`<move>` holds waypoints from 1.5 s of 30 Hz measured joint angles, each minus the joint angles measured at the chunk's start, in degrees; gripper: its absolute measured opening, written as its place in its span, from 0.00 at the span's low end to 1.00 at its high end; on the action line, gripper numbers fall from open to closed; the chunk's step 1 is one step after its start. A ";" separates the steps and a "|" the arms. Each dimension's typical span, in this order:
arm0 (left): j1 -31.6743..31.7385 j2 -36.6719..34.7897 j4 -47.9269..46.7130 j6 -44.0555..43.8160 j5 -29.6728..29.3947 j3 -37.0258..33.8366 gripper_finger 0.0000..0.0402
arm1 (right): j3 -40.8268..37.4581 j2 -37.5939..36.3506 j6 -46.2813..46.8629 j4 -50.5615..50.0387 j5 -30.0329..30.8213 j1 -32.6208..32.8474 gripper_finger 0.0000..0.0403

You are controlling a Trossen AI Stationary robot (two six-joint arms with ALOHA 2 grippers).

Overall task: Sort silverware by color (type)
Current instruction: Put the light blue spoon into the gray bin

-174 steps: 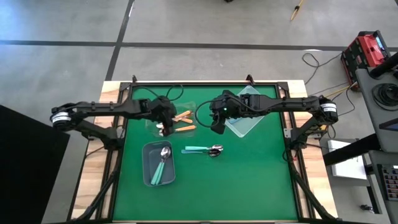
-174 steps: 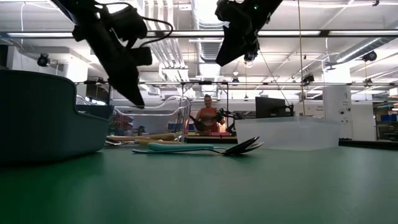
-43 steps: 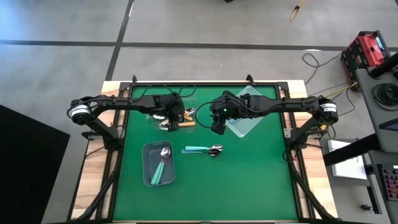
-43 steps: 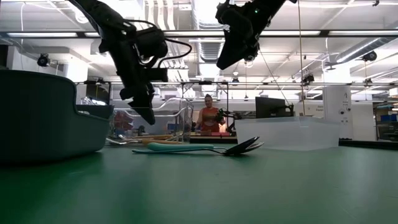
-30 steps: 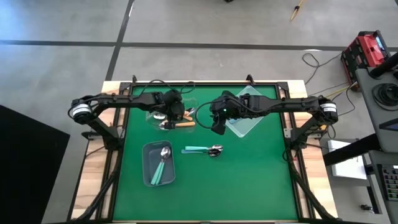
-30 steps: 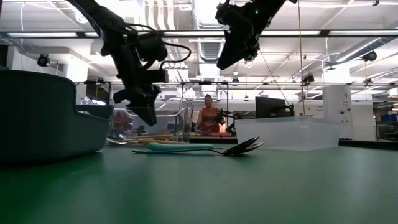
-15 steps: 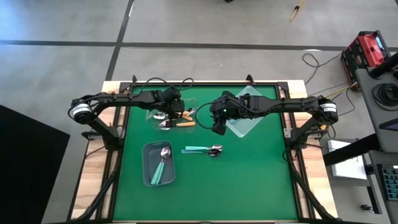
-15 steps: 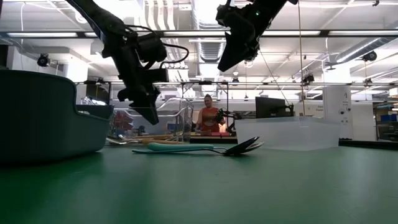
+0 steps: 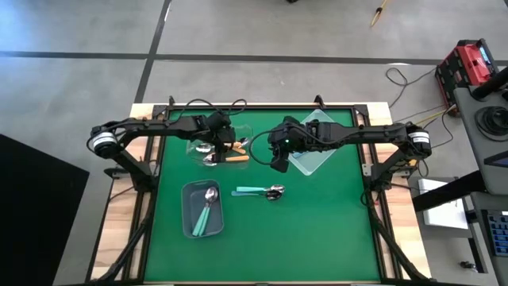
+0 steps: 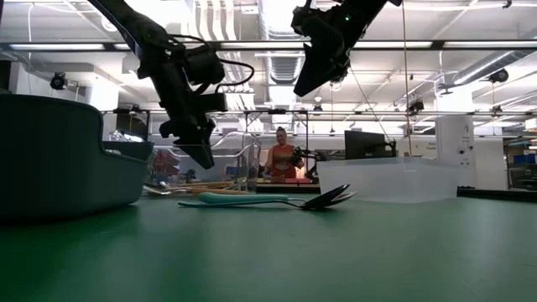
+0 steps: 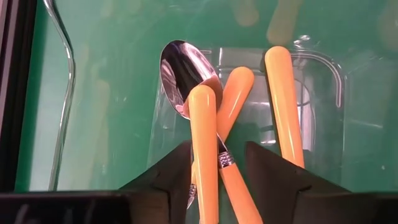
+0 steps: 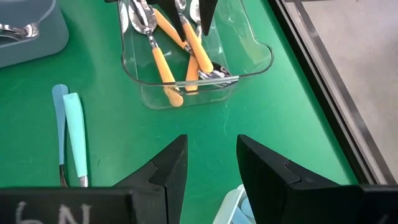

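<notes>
Orange-handled spoons [image 11: 202, 124] lie crossed inside a clear bin [image 9: 208, 151] at the table's far left. My left gripper [image 11: 217, 165] hangs open just above them, fingers on either side of two crossed handles and clear of them in the low view [image 10: 201, 155]. Two teal spoons [image 9: 258, 191] lie flat on the green mat at mid-table. Another teal spoon [image 9: 202, 216] lies in the grey bin [image 9: 190, 226]. My right gripper [image 12: 211, 155] hovers open and empty, high over the mat between the two clear bins [image 9: 276, 164].
A second clear bin [image 9: 313, 151] stands at the far right, beside the right gripper. The grey bin sits near the left front. The mat's near half is open green surface. A black frame rail [image 9: 262, 106] runs along the far edge. A person stands far behind the table.
My left gripper has stayed over the clear bin and rolled slightly; the orange spoons have shifted a little in the bin. The right arm has kept still.
</notes>
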 joint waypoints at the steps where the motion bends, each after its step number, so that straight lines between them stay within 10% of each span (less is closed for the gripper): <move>1: 0.00 0.00 0.00 0.01 0.00 -0.02 0.34 | 0.00 0.00 0.01 0.00 0.01 0.00 0.32; 45: 0.21 -0.04 6.01 -4.00 2.89 -5.28 0.35 | -0.07 0.00 -1.07 1.71 0.01 -0.02 0.32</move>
